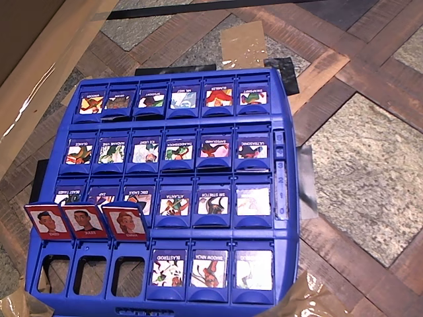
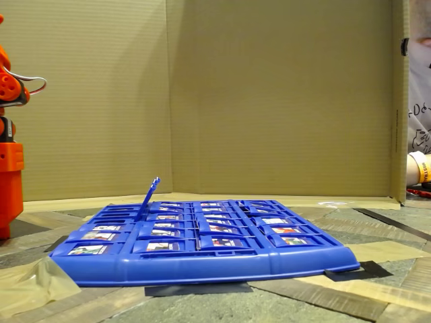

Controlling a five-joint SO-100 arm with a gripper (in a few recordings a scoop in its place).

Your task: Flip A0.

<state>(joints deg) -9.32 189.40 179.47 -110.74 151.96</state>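
In the overhead view, three red-framed tiles stand up on their hinges in the nearest row of the blue board (image 1: 284,99). A0 (image 1: 84,221) is probably the middle one, though the faces are small. The orange arm (image 2: 9,168) waits farther back, beside the board; whether its gripper is spread or pressed together, I cannot tell.

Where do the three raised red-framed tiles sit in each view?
Overhead view: the raised tiles stand at lower left, portraits facing the camera.
Fixed view: the raised tiles are side-on, one tilted blue sliver left of centre.
Shared landmark: the blue game board.
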